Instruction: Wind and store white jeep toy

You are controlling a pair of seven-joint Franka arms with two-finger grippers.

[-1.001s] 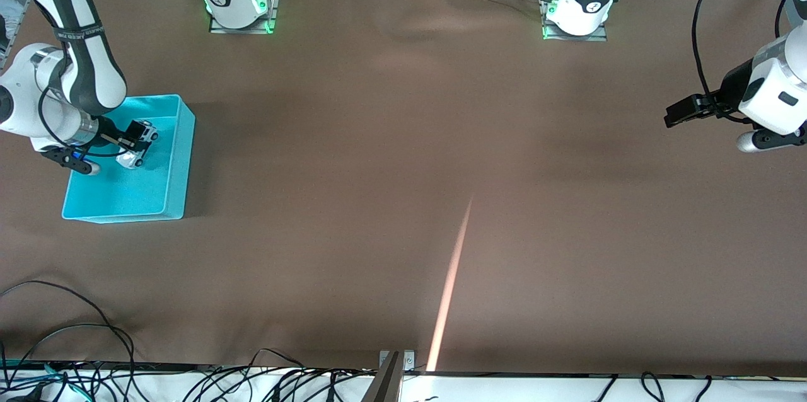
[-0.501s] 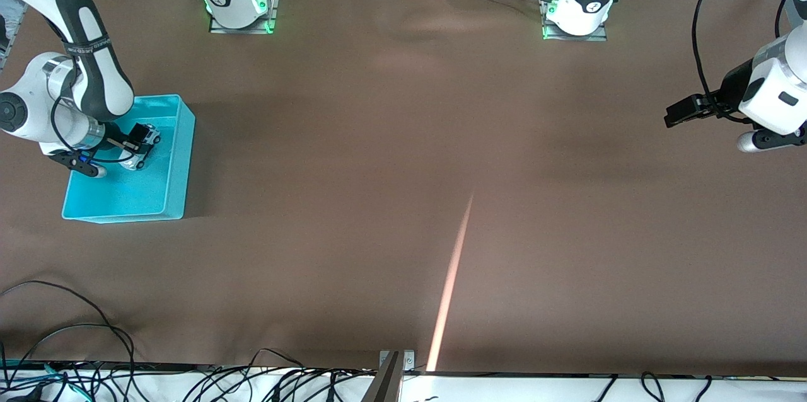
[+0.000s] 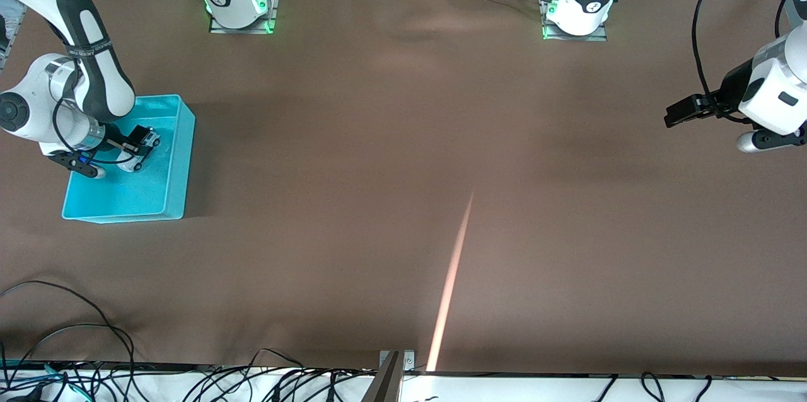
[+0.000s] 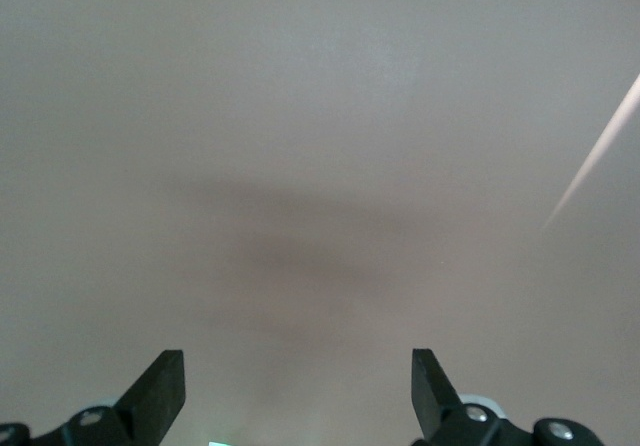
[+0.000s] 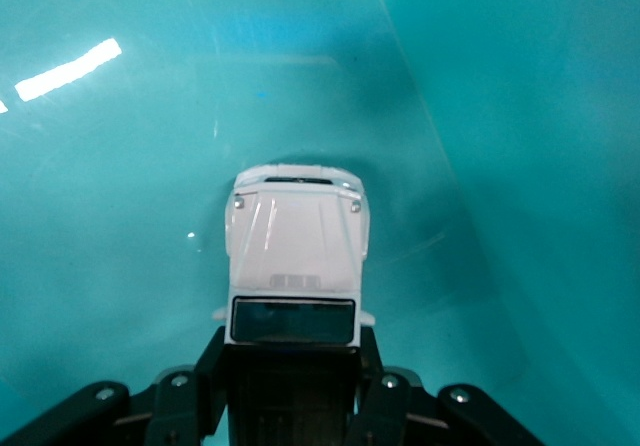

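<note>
Gripping white jeep toy (image 5: 295, 266) in cyan bin (image 3: 173, 162), right pincer (image 3: 140, 143) hiding its rear, left pincer (image 4: 298, 396) wide, idle.

The right arm's black two-finger pincer (image 3: 140, 143) is lowered inside the cyan plastic bin (image 3: 173, 156), fingers (image 5: 375, 366) clamped on the small white jeep toy with the black roof (image 5: 295, 256); the left arm waits, its black pincer (image 4: 298, 396) spread wide above the brown bench (image 4: 320, 116).
</note>
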